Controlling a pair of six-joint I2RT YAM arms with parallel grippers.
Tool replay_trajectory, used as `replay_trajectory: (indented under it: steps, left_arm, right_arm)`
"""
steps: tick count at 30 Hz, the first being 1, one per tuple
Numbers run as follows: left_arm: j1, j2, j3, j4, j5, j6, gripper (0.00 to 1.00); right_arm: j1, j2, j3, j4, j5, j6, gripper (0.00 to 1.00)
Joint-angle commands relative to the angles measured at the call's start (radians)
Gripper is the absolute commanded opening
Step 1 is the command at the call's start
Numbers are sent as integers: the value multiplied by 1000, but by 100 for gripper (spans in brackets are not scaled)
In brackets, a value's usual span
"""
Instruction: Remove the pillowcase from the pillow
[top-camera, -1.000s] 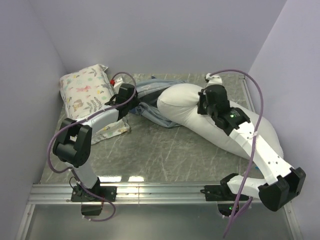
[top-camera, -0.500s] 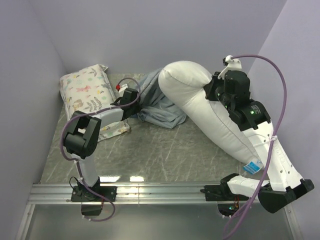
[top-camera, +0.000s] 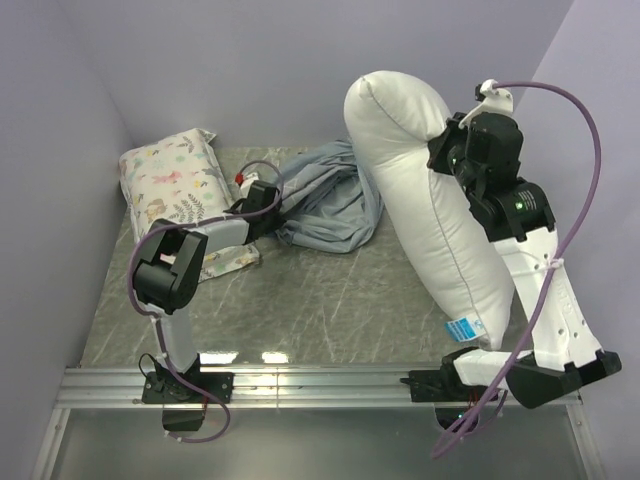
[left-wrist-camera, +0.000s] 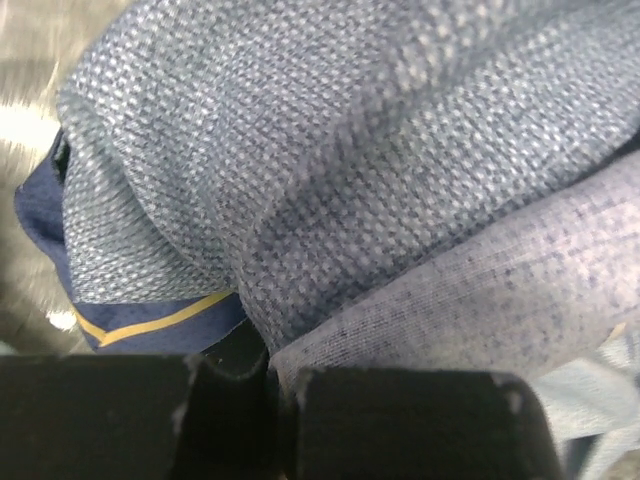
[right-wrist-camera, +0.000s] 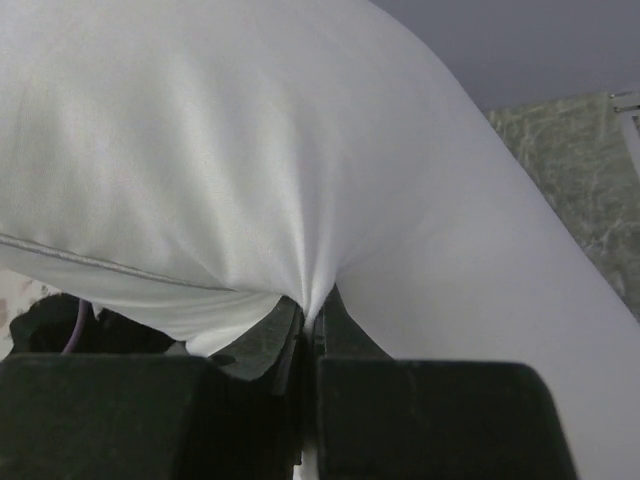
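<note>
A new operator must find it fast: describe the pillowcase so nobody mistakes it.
Start at the grey marbled table. Toward its back, between the floral pillow on the left and the plump white pillow lifted on the right, lies the pillowcase, a crumpled heap. It alone is blue-grey and limp, and the left fingers pinch its edge.

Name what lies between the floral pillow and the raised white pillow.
The crumpled pillowcase, pinched by the left end effector, as the top view shows.

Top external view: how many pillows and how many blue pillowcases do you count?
Pillows: 2, the plain white pillow and the floral-print pillow
Blue pillowcases: 1, the pillowcase
Total: 3
</note>
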Motion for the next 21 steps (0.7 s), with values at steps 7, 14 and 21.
replay_trajectory:
  steps: [7, 14, 21]
  left_arm:
    - [-61, -111, -88, 35, 18, 20, 1]
    - [-108, -196, -62, -16, 33, 51, 4]
    - [-127, -297, -43, -102, 27, 97, 50]
  right_arm:
    - [-18, 150, -45, 230, 130, 27, 0]
    - [20, 280, -254, 459, 114, 128, 0]
    - [50, 319, -377, 556, 11, 199, 0]
